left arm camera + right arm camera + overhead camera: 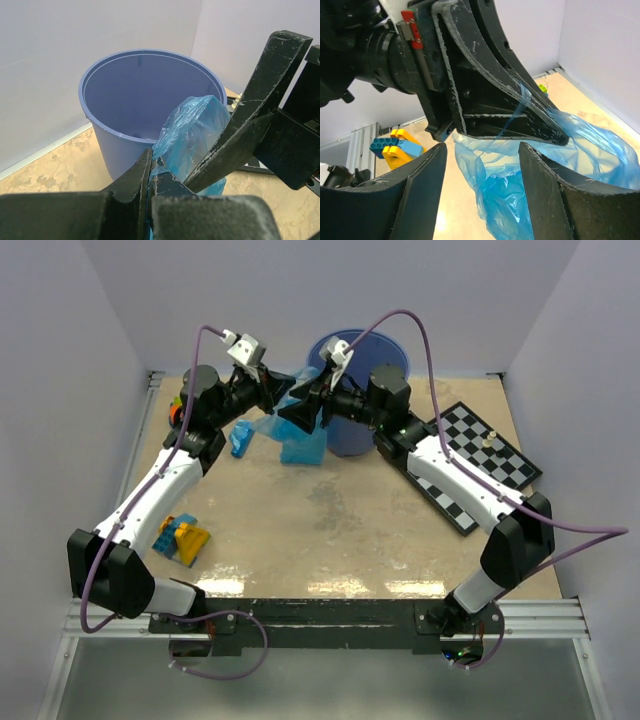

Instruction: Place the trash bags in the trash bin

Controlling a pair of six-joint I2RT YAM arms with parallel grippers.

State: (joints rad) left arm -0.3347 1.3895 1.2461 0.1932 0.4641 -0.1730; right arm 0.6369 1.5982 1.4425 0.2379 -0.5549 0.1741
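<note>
Here: left end effector (152, 167) pinching trash bag (192, 130) before trash bin (125, 135); right end effector (482, 147) open, just beside.

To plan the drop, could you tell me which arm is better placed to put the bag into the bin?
Left. The left gripper is shut on the trash bag, with the trash bin open just ahead; the right gripper is open, holding nothing.
</note>
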